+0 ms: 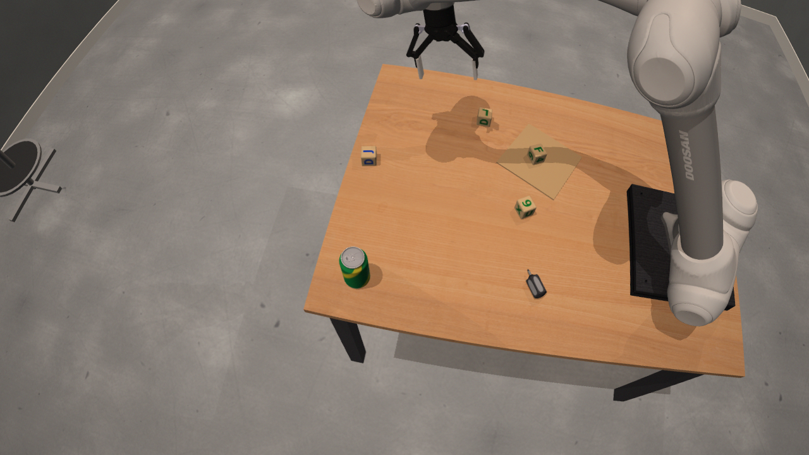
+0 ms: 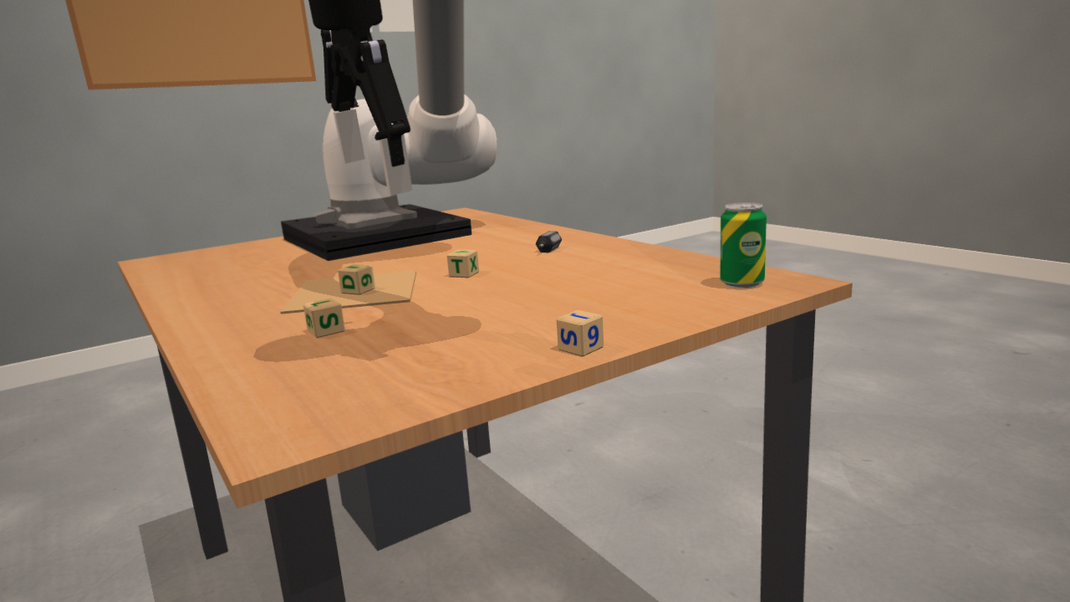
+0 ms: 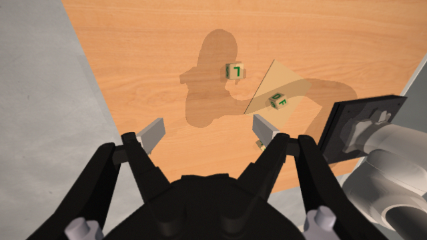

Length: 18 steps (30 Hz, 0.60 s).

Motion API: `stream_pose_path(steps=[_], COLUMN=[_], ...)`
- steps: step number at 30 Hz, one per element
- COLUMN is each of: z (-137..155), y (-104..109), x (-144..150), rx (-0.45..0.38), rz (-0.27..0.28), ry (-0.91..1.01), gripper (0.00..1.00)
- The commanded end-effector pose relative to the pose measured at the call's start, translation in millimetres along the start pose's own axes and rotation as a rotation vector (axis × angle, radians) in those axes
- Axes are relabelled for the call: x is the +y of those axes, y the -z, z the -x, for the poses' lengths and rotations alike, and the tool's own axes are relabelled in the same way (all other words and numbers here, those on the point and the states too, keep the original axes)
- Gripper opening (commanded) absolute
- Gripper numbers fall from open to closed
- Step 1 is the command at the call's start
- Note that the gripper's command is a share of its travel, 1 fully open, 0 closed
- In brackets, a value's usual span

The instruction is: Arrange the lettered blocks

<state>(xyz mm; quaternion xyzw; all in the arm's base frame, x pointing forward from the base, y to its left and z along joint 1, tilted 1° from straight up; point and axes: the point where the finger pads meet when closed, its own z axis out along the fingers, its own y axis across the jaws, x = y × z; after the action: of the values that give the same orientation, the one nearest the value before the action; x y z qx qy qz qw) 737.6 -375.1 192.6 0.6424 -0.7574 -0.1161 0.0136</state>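
Four wooden blocks lie on the table. The block with a green F on top (image 1: 536, 153) (image 2: 356, 278) (image 3: 277, 101) sits on the tan mat (image 1: 540, 163) (image 2: 351, 295) (image 3: 283, 93). The block with a green L on top (image 1: 484, 117) (image 2: 323, 317) (image 3: 234, 71) lies off the mat, just beyond its far corner. The block with a green 9 on top (image 1: 525, 206) (image 2: 462, 262) lies off the mat on its near side. The blue-lettered block (image 1: 368, 155) (image 2: 578, 332) lies near the table's left edge. My gripper (image 1: 447, 72) (image 2: 374, 160) (image 3: 208, 123) hangs open and empty, high above the table near the L block.
A green and yellow can (image 1: 354, 267) (image 2: 742, 244) stands at the front left corner. A small black tool (image 1: 535, 284) (image 2: 548, 241) lies toward the front. The arm's black base plate (image 1: 650, 243) (image 2: 376, 228) (image 3: 360, 123) sits at the right edge.
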Motion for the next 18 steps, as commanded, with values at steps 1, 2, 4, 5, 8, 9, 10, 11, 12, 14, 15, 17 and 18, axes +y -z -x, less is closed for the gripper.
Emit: stream_pose_path(steps=[1,2,4,5,8,9,10,11,12,14,15,17,18], z=[45,55,74,84,110,118,126,126,126,153,159,172,179], y=[-29,-36,-51,-58,-80,-88,-95,-95,-95,-121,-127,-141,-148], x=[20,26,39,46,68,76,85,85,85,116,123,141,151], rx=[0.099,0.12,0.162,0.183,0.242,0.261,0.279,0.279,0.279,0.341,0.353,0.382,0.395], rz=[-0.003,-0.004,-0.008,-0.011,-0.025,-0.032,-0.039,-0.039,-0.039,-0.07,-0.077,-0.099,-0.111], ry=[-0.05,-0.057,-0.07,-0.075,-0.085,-0.087,-0.088,-0.088,-0.088,-0.087,-0.086,-0.08,-0.076], gripper=[1.0,1.0,1.0,1.0,1.0,1.0,1.0,1.0,1.0,1.0,1.0,1.0,1.0])
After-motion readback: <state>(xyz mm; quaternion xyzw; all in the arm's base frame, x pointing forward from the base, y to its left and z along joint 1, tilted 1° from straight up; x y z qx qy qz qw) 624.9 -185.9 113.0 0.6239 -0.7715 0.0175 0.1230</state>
